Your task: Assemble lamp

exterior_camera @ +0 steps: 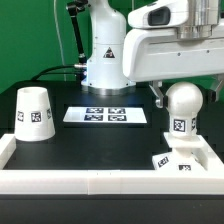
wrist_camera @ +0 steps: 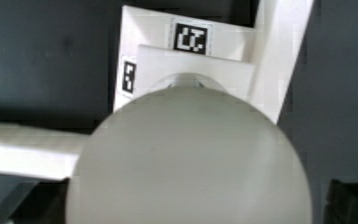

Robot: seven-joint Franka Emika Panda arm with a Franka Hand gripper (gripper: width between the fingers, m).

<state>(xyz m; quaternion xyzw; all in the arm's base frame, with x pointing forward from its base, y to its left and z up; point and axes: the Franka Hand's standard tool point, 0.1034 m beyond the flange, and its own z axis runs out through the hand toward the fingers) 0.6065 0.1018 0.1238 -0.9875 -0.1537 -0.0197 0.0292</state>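
Since the bulb [exterior_camera: 183,104], standing on the base [exterior_camera: 178,160] at four o'clock, looks light, rigid and slick, grip across its widest girth; the gripper [exterior_camera: 181,95] straddles it, fingers spread, apparently not pinching. The shade [exterior_camera: 34,113] waits at nine o'clock.

the shade [exterior_camera: 34,113] stands on the counter [exterior_camera: 70,140] at the exterior view's left; the marker board [exterior_camera: 105,115] lies flat near the middle, behind the low wall [exterior_camera: 90,182] along the counter's front edge; at the exterior view's right the bulb [exterior_camera: 183,103] sits upright on the base [exterior_camera: 180,160]; the gripper [exterior_camera: 182,92] hangs just above the bulb, jaws wide on either side.
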